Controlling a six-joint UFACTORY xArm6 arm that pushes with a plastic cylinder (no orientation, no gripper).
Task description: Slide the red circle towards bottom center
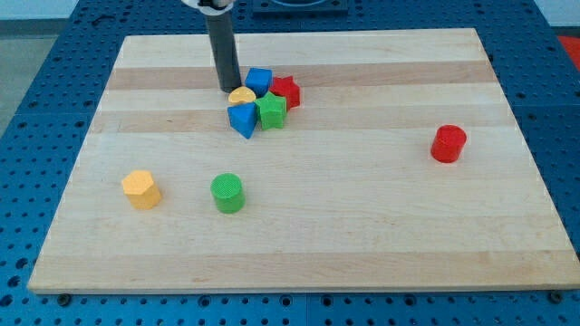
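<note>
The red circle (448, 143) is seen alone at the view's right, well apart from every other block, while my tip (227, 89) is planted at the view's top, touching or just beside the yellow block (242, 95) at the edge of a cluster. That cluster could be dragged along if the rod is swung straight across it: the blue cube (259, 80), red star (286, 91), green block (272, 110) and blue triangle (243, 119) are packed together. The rod is held upright, its upper end cut off by the frame; no fingers are fitted, so nothing is clamped
</note>
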